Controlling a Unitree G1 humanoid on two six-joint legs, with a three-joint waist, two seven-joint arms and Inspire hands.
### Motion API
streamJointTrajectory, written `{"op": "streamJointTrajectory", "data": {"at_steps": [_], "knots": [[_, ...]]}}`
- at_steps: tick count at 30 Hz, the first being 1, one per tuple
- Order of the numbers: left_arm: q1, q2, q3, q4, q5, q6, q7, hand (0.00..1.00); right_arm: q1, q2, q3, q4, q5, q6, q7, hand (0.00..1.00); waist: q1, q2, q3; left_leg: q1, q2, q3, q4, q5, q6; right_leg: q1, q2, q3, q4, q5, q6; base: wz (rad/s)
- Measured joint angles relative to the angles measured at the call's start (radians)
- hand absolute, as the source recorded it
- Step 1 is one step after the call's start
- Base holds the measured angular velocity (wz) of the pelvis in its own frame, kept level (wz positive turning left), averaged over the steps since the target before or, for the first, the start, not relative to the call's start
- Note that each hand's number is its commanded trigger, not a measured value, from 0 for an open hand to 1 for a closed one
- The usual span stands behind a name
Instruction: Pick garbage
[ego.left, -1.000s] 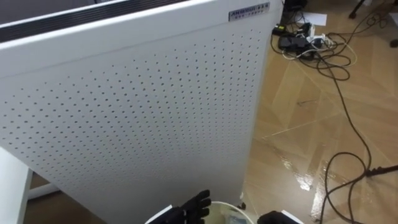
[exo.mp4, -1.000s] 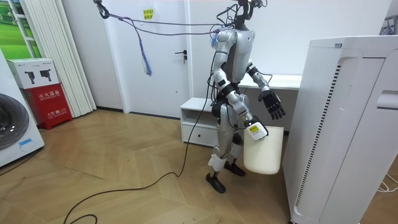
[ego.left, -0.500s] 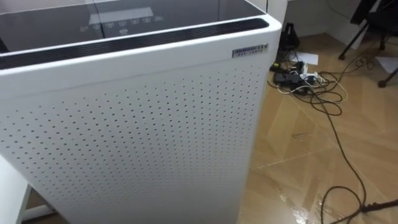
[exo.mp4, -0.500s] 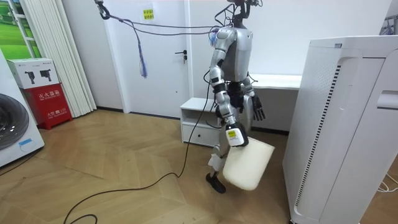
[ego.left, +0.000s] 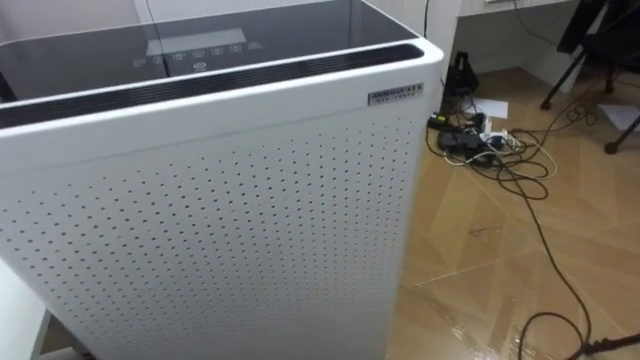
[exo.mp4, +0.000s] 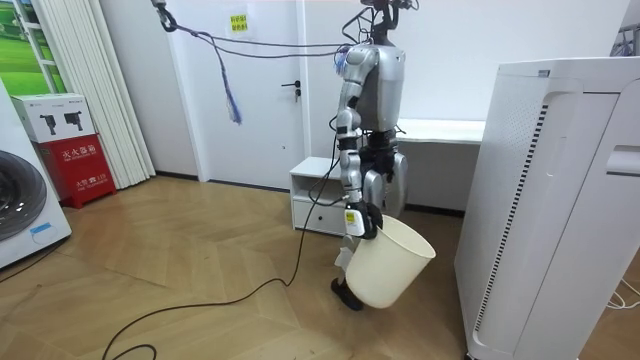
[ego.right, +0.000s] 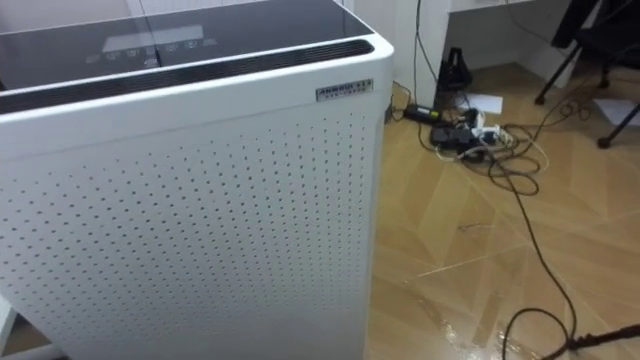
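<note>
In the room view I stand facing a tall white air purifier (exo.mp4: 550, 200), a step away from it. My right hand (exo.mp4: 361, 221) hangs low at my side, shut on the rim of a cream waste bin (exo.mp4: 385, 265). The bin is tilted, its open mouth turned up and toward the purifier, its base near my feet. My left hand (exo.mp4: 399, 183) hangs by my hip, partly behind my body. In the eye views the purifier's perforated front (ego.left: 200, 230) and dark top panel (ego.left: 200, 50) rise close before me.
Tangled cables and a power strip (ego.left: 480, 140) lie on the wood floor to my right. A dark cable (ego.left: 560, 330) loops near the lower right. Behind me are a low white cabinet (exo.mp4: 315, 195) and a white desk (exo.mp4: 445, 130); a washing machine (exo.mp4: 20, 200) stands far left.
My right arm has swung the bin down and back from the purifier, tilting it. My left arm has dropped to my side. The eye view has lifted and both hands have left it.
</note>
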Motion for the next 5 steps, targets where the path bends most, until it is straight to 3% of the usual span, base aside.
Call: {"op": "streamJointTrajectory", "data": {"at_steps": [5], "knots": [[-0.014,-0.006,0.0,0.001,0.0,0.042,0.022,0.0,0.006,0.019,-0.026,0.008,0.036,0.018,-0.001,1.0,-0.007,-0.004,-0.0005,0.001,-0.002,0.0,0.0,-0.001,0.001,0.003,-0.003,-0.002,0.004,0.0,0.001,0.0]]}}
